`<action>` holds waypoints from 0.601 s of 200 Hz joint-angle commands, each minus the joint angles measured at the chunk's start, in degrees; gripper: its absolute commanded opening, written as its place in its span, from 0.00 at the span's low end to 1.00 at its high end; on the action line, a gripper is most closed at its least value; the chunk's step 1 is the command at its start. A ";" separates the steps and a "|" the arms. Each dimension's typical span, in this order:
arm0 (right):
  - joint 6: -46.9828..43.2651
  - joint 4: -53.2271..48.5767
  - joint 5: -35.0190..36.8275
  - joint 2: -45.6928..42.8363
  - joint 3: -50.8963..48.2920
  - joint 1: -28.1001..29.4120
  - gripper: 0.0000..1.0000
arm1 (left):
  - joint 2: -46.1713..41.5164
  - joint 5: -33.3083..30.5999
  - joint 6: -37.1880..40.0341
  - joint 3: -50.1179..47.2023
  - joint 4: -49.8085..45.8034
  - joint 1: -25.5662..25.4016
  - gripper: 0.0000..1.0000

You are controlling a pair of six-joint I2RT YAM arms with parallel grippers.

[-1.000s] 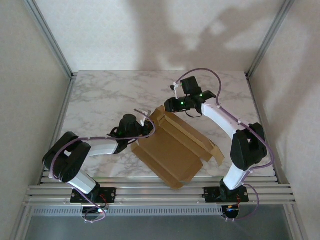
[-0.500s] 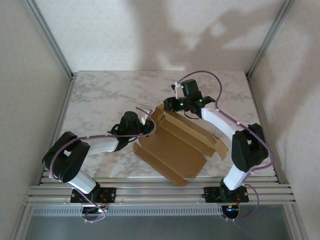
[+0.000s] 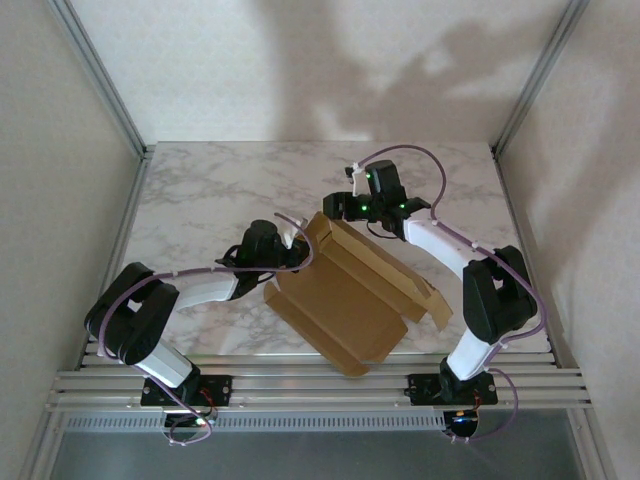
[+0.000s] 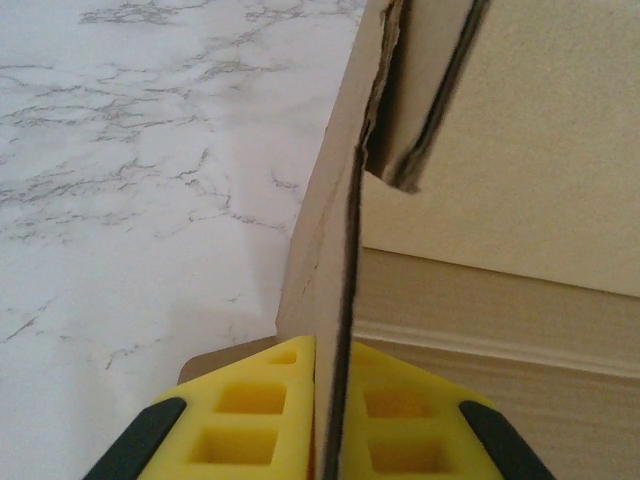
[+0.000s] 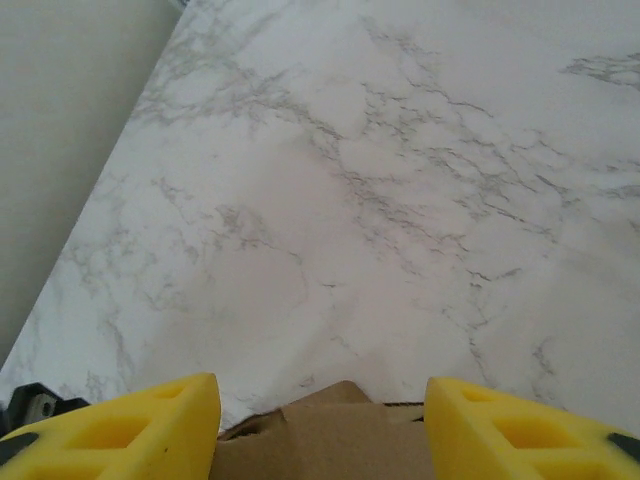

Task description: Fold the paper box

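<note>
On the white, grey-veined marble tabletop (image 3: 200, 190), you had the plain brown, thin cardboard paper box (image 3: 345, 295) lying partly folded near the middle. It was turned at a slant, with its near corner close to the front edge, between the two arm bases. Its long far wall stood raised, and a loose flap stuck out on the right side.

Your left gripper (image 3: 300, 248) sat at the left far corner of the paper box. Through its wrist camera you saw the yellow pads (image 4: 255, 405) pressed together on an upright cardboard panel (image 4: 322, 240), pinching its thin edge between them. A second, ragged-edged flap hung just beside that panel, higher up.

Your right gripper (image 3: 338, 207) was at the far corner of the paper box, close to the raised wall. Its yellow fingers (image 5: 150, 425) were spread well apart over the marble. The top of the cardboard (image 5: 325, 440) showed low between them. Whether it touched either finger could not be told.
</note>
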 commanded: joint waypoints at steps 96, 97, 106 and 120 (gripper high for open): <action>-1.01 2.50 -1.59 2.94 -4.82 -0.11 0.63 | 0.58 1.26 1.16 1.82 -9.25 0.12 0.11; -1.00 2.54 -1.44 2.94 -4.83 -0.15 0.63 | 0.58 1.31 1.15 1.82 -9.28 0.08 0.11; -0.77 3.08 -0.95 2.94 -5.00 -0.10 0.63 | 0.33 1.35 1.21 1.97 -9.52 0.07 0.11; -0.14 4.21 -0.46 2.94 -5.28 -0.14 0.63 | 0.02 1.66 1.33 2.17 -9.92 0.12 0.11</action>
